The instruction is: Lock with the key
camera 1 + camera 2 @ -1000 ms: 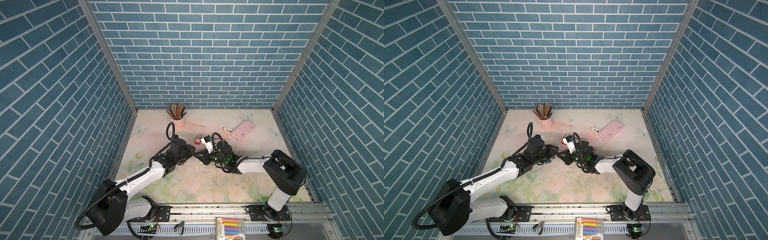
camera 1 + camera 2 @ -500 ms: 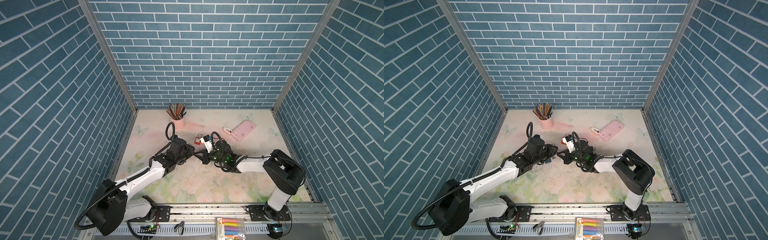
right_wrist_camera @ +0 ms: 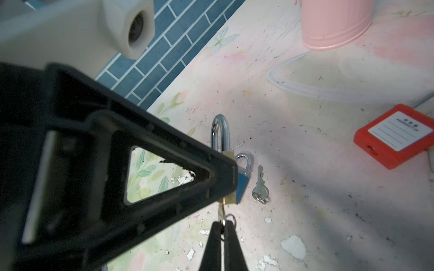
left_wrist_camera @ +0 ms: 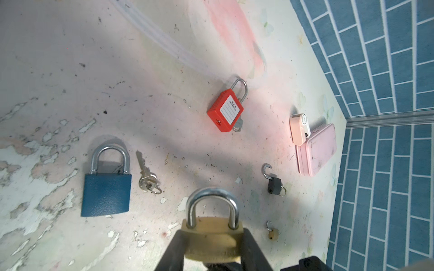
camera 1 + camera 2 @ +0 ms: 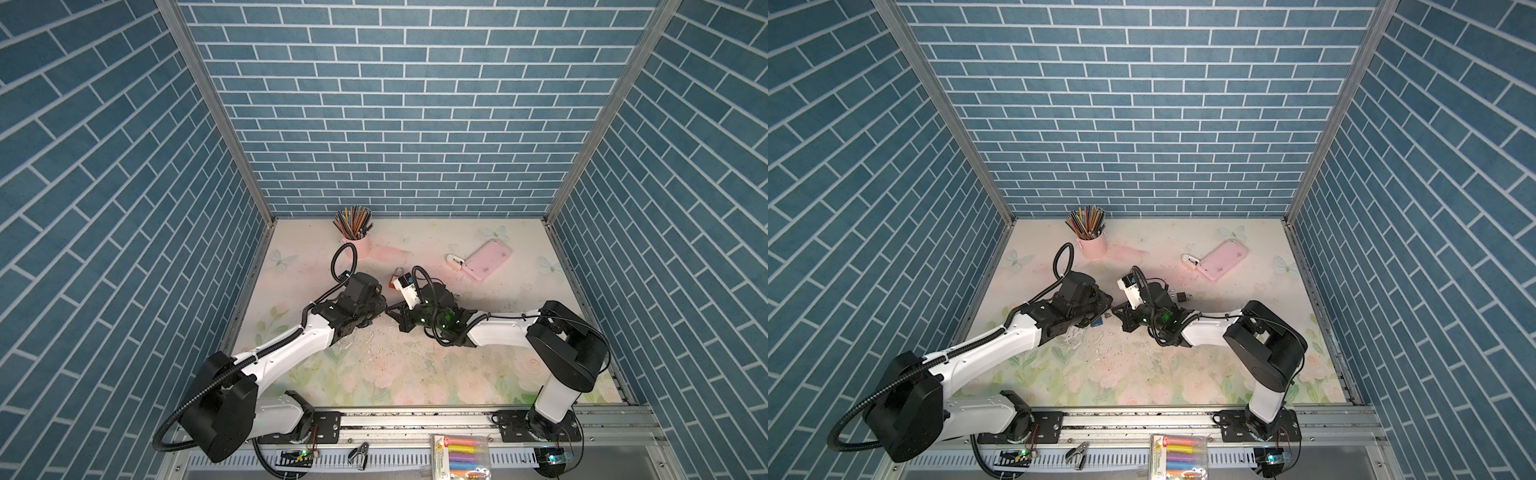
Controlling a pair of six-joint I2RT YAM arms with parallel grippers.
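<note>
A brass padlock [image 4: 212, 239] with a closed steel shackle sits between the jaws of my left gripper [image 4: 212, 232], which is shut on its body. In the right wrist view only a sliver of this padlock [image 3: 228, 199] shows past the left finger. A silver key [image 3: 220, 214] stands in its underside. My right gripper [image 3: 222, 224] is shut on that key's head. In both top views the left gripper [image 5: 376, 309] and right gripper [image 5: 394, 314] meet tip to tip at mid-table, and the padlock is hidden between them.
On the table lie a blue padlock [image 4: 106, 192] with a loose key [image 4: 145, 173], a red padlock [image 4: 226, 110], a small dark padlock [image 4: 274, 184] and a tiny brass one [image 4: 273, 233]. A pink case [image 5: 486, 259] and a pink pencil cup [image 5: 355, 237] stand further back.
The right gripper's jaws have closed the last bit onto the key. Both arms stay almost where they were, and the left grip is unchanged.
</note>
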